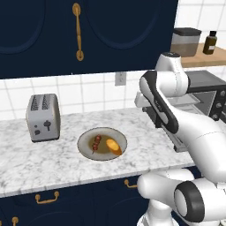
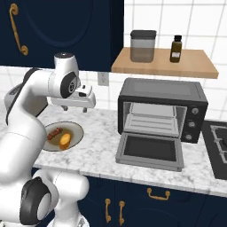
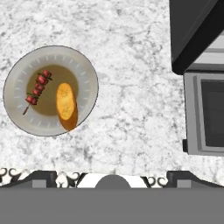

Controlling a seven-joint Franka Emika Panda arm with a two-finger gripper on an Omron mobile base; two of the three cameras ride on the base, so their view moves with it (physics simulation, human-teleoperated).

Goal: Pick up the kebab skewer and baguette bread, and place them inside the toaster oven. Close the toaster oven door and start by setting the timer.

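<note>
Both kebab skewer and baguette bread lie on the plate.

The white arm is being held bent high at the elbow, with the wrist turned downward. The gripper is being kept above the surface, its jaws spread wide with nothing between them.

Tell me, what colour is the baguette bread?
Golden-orange baguette bread, clearest in the hand view.
</note>
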